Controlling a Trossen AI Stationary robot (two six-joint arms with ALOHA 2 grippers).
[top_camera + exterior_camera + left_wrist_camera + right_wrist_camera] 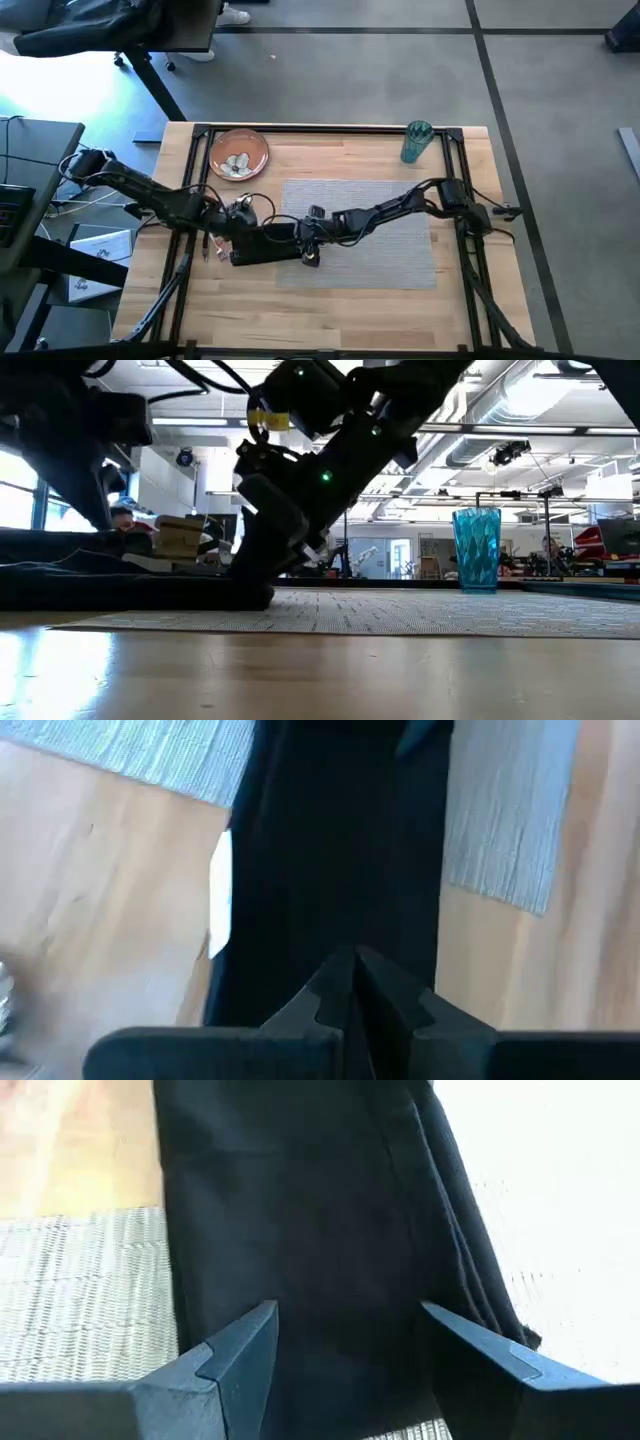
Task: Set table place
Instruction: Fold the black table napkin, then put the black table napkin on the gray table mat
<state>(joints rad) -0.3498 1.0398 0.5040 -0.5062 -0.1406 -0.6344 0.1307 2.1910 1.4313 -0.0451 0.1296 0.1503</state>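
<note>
Napkin: the black napkin (265, 245) lies flat across the left edge of the grey mat (380, 235), part on the weave and part on the bare tabletop (330, 315), with both arms meeting over it.
Left tool: the left tool (352, 982) is low over the napkin's left part with its fingers pressed together; whether a fold of cloth is pinched between them I cannot tell, since the tips merge with the dark fabric.
Right tool: the right tool (345, 1335) sits over the napkin's right end, fingers wide apart and straddling the cloth, gripping nothing.
Risk: a closing pinch by the right tool could gather several layers and bunch the folds seen along one side; a pull while the left tool bears down could drag the napkin askew or shift the mat under it.
Risk, second: a white slip (perhaps a tag) (220, 890) shows at the napkin's edge and could catch or turn up.
Nearby: the plate (238, 155) with small pale pieces on it stands at the far left corner, the cup (416, 141) at the far right, both well clear of the arms.
In the way: nothing lies between the tools and the cloth; the two arms themselves are crowded close.
</note>
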